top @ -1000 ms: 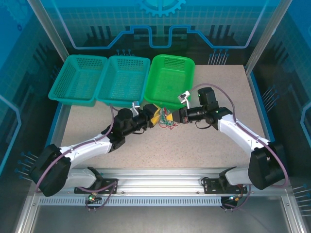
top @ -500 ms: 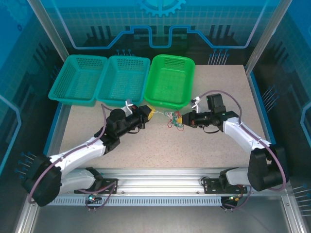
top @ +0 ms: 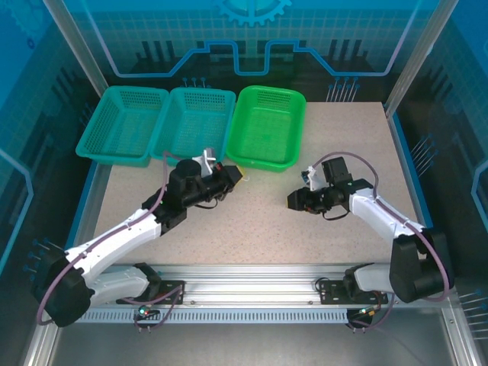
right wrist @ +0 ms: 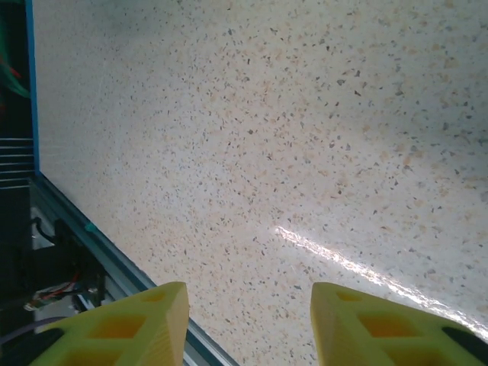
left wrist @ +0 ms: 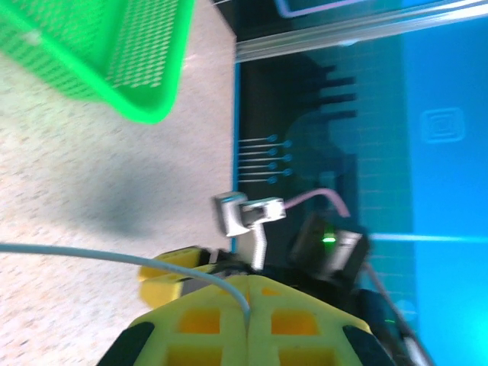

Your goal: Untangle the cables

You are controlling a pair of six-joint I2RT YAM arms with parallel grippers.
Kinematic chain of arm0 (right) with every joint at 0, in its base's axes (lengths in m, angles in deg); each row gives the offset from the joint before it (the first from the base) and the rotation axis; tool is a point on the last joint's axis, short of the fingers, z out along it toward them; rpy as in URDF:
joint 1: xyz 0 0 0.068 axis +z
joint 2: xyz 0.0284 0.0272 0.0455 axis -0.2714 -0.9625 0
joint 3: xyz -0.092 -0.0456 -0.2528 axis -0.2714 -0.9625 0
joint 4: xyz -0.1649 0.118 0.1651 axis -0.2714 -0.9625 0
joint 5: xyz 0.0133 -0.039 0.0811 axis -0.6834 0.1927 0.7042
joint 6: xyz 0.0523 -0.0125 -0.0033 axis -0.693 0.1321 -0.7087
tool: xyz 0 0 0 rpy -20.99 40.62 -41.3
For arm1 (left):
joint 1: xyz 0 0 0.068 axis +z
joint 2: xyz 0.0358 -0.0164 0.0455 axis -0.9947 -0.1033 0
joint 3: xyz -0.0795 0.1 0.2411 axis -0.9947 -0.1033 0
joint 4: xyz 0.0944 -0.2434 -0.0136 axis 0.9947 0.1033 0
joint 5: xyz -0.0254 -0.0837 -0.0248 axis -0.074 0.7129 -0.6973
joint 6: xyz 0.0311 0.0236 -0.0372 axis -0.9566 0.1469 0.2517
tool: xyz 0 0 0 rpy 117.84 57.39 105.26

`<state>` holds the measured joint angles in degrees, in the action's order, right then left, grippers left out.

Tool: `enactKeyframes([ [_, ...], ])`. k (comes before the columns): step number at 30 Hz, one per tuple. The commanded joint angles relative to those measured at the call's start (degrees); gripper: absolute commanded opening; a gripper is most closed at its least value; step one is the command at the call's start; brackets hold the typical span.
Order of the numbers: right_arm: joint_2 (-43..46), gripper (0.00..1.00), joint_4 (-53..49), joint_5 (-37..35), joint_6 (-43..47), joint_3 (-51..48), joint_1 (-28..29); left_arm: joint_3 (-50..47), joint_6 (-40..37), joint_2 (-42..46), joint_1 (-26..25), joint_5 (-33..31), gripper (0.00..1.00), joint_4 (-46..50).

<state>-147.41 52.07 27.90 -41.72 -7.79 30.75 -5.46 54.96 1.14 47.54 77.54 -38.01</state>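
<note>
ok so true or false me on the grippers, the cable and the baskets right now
1. The left gripper is shut on a thin whitish cable. True.
2. The right gripper is clamped on a cable. False: its fingers stand apart, with bare table between them.
3. The green basket stands at the far left of the row of baskets. False: it is the rightmost of the three.
4. The two grippers are apart, not touching. True.
</note>
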Motion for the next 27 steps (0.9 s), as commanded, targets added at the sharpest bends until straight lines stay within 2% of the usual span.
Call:
enactKeyframes([
  [1,1.57,0.48,0.01,-1.76,-0.03,2.34,4.64,-2.7,-3.74,-0.52,-1.33,-3.56,0.0,6.56],
  [5,-0.5,0.51,7.4,-0.09,-5.06,3.53,10.68,-4.59,-4.23,1.31,-1.48,-5.26,0.0,6.4],
  [9,-1.95,0.62,15.69,-3.4,-7.67,1.26,12.5,-5.29,-6.16,1.83,-1.39,-4.88,0.0,8.82],
  [12,-3.82,0.63,14.41,-9.83,-4.44,0.84,12.57,-6.88,-5.91,1.13,-1.86,-4.41,0.0,15.52],
  [15,-5.84,0.63,13.75,-12.13,-0.69,0.72,13.32,-8.93,-6.49,1.28,-3.96,-5.58,0.0,20.39],
  [22,-13.19,0.67,11.05,-8.83,3.45,5.57,19.26,-13.21,-4.64,1.61,-5.11,-6.29,0.0,17.13],
  [27,-19.72,0.68,7.06,-11.42,7.09,11.14,25.16,-12.94,-4.33,1.01,-5.17,-7.08,0.0,18.01],
])
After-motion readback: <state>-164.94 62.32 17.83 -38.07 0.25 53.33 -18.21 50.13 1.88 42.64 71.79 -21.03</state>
